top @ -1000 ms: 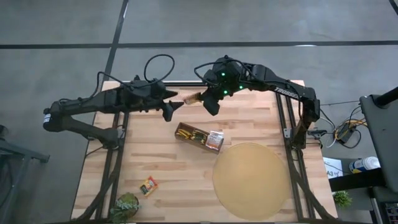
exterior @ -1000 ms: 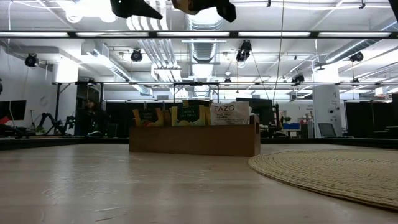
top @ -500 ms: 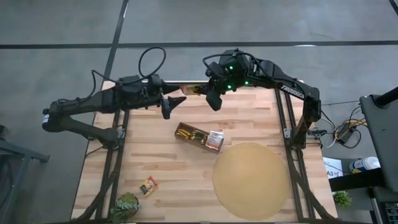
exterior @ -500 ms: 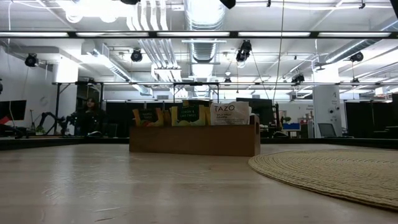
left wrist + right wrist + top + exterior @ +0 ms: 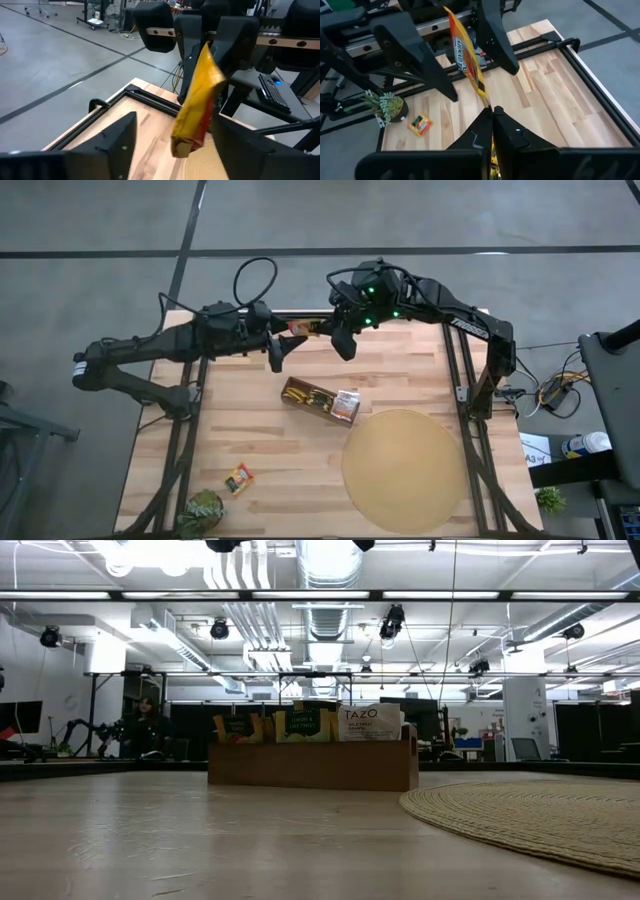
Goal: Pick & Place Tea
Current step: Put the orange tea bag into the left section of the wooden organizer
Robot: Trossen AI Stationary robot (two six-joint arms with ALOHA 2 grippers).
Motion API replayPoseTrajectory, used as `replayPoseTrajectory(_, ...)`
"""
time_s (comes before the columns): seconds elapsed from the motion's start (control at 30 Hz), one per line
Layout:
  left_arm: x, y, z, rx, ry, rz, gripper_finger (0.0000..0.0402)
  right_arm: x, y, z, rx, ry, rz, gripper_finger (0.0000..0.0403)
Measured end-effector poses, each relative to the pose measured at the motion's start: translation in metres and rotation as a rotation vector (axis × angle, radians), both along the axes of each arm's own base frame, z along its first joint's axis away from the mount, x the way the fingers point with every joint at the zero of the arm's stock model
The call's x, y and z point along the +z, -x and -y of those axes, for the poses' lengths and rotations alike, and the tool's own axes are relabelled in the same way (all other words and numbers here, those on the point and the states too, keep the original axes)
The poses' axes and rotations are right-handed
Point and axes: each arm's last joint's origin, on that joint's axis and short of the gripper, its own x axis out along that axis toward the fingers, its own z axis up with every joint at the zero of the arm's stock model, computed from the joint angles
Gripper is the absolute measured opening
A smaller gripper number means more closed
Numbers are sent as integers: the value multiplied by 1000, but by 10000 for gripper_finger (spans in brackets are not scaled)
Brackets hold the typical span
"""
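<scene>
Sachet [image 5: 465,62] pinched by one edge in my right gripper [image 5: 492,112], upper centre of high view, above surface [image 5: 400,380] far edge. My left gripper [image 5: 172,150] spread wide, fingers flanking the free end. Judgement: light, thin, floppy, slick foil; take flat faces near free edge.

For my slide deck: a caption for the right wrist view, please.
Right claw shut on a yellow-orange flat tea sachet, held up between the left claw's open dark fingers.

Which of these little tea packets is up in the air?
The orange-yellow sachet, pinched in the right pincer between the left pincer's open fingers. The others sit in the wooden box or on the table.
</scene>
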Motion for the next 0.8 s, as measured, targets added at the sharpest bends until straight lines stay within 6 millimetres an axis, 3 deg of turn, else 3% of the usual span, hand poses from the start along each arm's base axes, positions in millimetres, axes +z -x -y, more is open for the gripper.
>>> replayPoseTrajectory(0.4,3,5,1,1,0,16,40,1,-1,0,11,21,16,8)
replayPoseTrajectory(0.53,7,12,1,11,-3,26,22,2,0,-1,15,26,15,8)
replayPoseTrajectory(0.8,9,21,2,21,3,17,32,4,2,-1,17,45,22,8)
